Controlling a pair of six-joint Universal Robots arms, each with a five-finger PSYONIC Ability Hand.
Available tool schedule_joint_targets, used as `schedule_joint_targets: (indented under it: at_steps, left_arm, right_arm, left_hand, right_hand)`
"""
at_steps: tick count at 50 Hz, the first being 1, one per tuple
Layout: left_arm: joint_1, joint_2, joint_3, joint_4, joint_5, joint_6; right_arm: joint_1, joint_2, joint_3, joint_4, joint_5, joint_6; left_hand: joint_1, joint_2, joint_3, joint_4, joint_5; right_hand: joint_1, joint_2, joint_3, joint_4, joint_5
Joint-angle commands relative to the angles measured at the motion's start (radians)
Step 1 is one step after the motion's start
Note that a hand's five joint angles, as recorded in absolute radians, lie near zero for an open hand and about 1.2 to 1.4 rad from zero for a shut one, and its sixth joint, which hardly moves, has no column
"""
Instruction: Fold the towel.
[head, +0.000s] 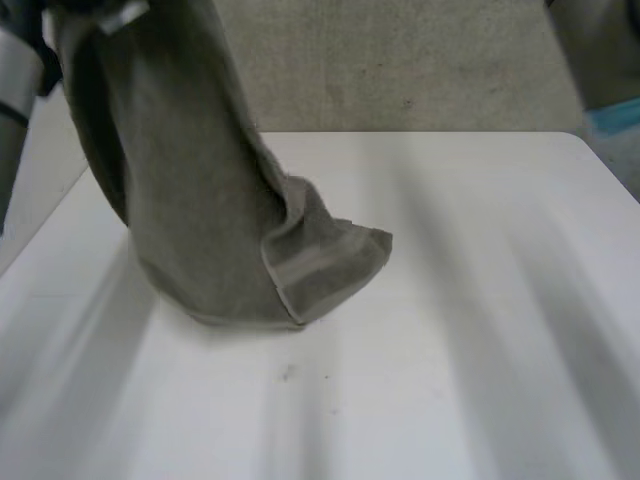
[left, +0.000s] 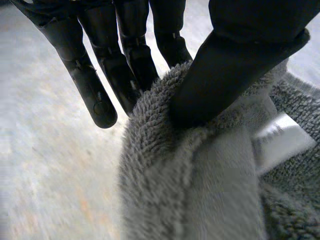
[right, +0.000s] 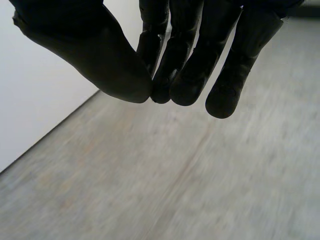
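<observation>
**One towel up in the left hand, right hand idle**

I can read no writing. The one label (left: 280, 142) I see is a white tab sewn to the towel (left: 165, 190), just beside the left hand's thumb.

The left wrist view gives me the grip. My left hand (left: 240, 60) has the thumb pressed down on a bunched fold of the grey pile, with the fingers (left: 125, 70) straight behind it, so the cloth is pinched between them.

The head view gives me the fall of the cloth. The towel (head: 190, 200) hangs from about 11 o'clock, by the left arm (head: 12, 90). It drops to the tabletop (head: 480, 300) and its lower end rests on the 9 o'clock half. One corner (head: 325, 265) with a flat woven band juts toward 3 o'clock.

The right arm (head: 595, 50) sits up at 1 o'clock, well apart from the towel. Its wrist view shows the right hand (right: 105, 65) in front of the grey wall (right: 200, 175), fingers drawn in with the thumb tip against a fingertip, grasping nothing.

I count one towel, one label and one banded corner.
</observation>
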Motion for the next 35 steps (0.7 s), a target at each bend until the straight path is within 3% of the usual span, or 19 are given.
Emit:
schedule_joint_targets:
  at_steps: [1,2,3,4,5,6,7,8,14,16,21,25,35]
  left_arm:
    - [-0.004,-0.046,0.000,0.004,-0.048,-0.055]
    - [-0.002,-0.048,-0.047,-0.014,-0.045,-0.055]
    - [-0.001,-0.048,-0.099,-0.021,-0.040,-0.052]
    - [-0.001,-0.048,-0.100,-0.021,-0.040,-0.052]
    - [0.002,-0.045,-0.152,-0.024,-0.034,-0.050]
    - [0.002,-0.045,-0.152,-0.024,-0.034,-0.050]
    - [0.005,-0.040,-0.196,-0.022,-0.022,-0.049]
    - [0.008,-0.034,-0.238,-0.021,-0.004,-0.049]
    - [0.010,0.000,-0.324,-0.022,0.046,-0.049]
    - [0.010,0.048,-0.370,-0.022,0.058,-0.049]
    - [0.010,0.133,-0.422,-0.025,0.058,-0.050]
    - [0.008,0.196,-0.456,-0.028,0.058,-0.052]
    - [0.004,0.331,-0.520,-0.044,0.055,-0.063]
  right_arm:
    - [0.011,0.014,0.089,0.197,-0.084,-0.025]
    - [0.011,0.041,0.123,0.273,-0.101,-0.032]
    - [0.014,0.072,0.158,0.342,-0.110,-0.045]
    - [0.014,0.072,0.158,0.343,-0.110,-0.045]
    - [0.016,0.104,0.195,0.398,-0.110,-0.061]
    - [0.016,0.104,0.195,0.398,-0.110,-0.062]
    - [0.020,0.138,0.229,0.447,-0.109,-0.078]
    - [0.022,0.164,0.272,0.481,-0.109,-0.075]
    - [0.022,0.190,0.412,0.473,-0.101,0.006]
    - [0.022,0.187,0.489,0.400,-0.097,0.134]
    - [0.023,0.172,0.572,0.299,-0.081,0.282]
    - [0.031,0.170,0.582,0.260,-0.061,0.339]
    - [0.209,0.287,0.484,0.147,-0.014,0.472]
  left_hand:
    - [0.230,0.179,0.182,0.179,0.213]
    - [0.230,0.179,0.182,0.179,0.213]
    - [0.230,0.179,0.182,0.179,0.213]
    - [0.230,0.179,0.182,0.179,0.213]
    - [0.230,0.179,0.182,0.179,0.213]
    - [0.230,0.179,0.182,0.179,0.213]
    - [0.230,0.179,0.182,0.179,0.213]
    - [0.230,0.179,0.182,0.179,0.213]
    - [0.230,0.179,0.182,0.179,0.213]
    - [0.230,0.179,0.182,0.179,0.213]
    - [0.230,0.179,0.182,0.179,0.213]
    - [0.230,0.179,0.182,0.179,0.213]
    - [0.230,0.179,0.182,0.179,0.213]
  right_hand:
    - [0.067,0.073,0.067,0.061,0.056]
    - [0.067,0.073,0.067,0.061,0.056]
    - [-0.298,-0.292,-0.298,-0.305,-0.309]
    - [-0.302,-0.296,-0.302,-0.308,-0.313]
    - [-0.712,-0.706,-0.712,-0.718,-0.723]
    - [-0.716,-0.710,-0.716,-0.722,-0.727]
    - [-0.974,-0.969,-0.974,-0.981,-0.985]
    - [-1.041,-1.035,-1.041,-1.047,-1.052]
    - [-1.133,-1.127,-1.133,-1.139,-1.144]
    - [-1.133,-1.127,-1.133,-1.139,-1.144]
    - [-1.118,-1.112,-1.118,-1.124,-1.129]
    - [-1.118,-1.112,-1.118,-1.124,-1.129]
    - [-1.097,-1.092,-1.097,-1.104,-1.108]
